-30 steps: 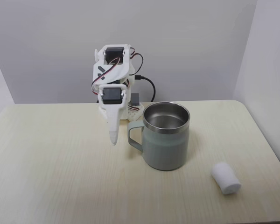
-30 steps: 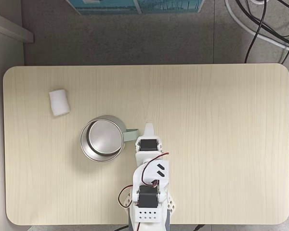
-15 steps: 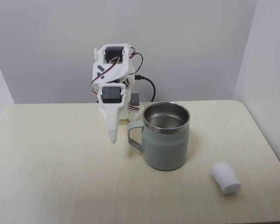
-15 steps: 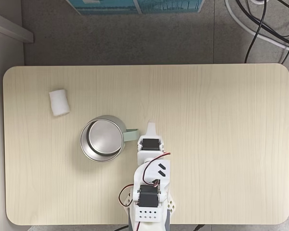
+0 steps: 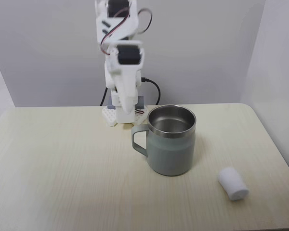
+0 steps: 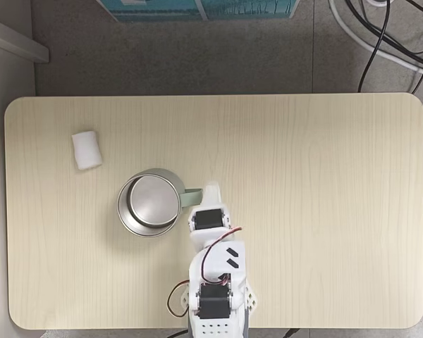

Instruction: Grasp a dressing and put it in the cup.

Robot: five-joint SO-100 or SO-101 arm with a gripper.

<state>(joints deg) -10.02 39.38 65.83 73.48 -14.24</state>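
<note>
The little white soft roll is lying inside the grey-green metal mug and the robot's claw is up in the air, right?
Not quite. The little white soft roll is lying on the wooden table, apart from the grey-green metal mug, whose inside is empty in both fixed views. The robot's claw is indeed up in the air.

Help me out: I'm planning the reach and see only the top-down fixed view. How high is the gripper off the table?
Observer: In the front fixed view the gripper hangs well above the table, tip about level with the mug rim, pointing down.
Operator: Is the mug's handle clear of it?
Observer: Yes. The handle sits lower and slightly farther from the camera, with a gap between them.
Operator: Is the gauze roll upright or lying down?
Observer: The gauze roll lies on its side on the table, apart from the mug.
</note>
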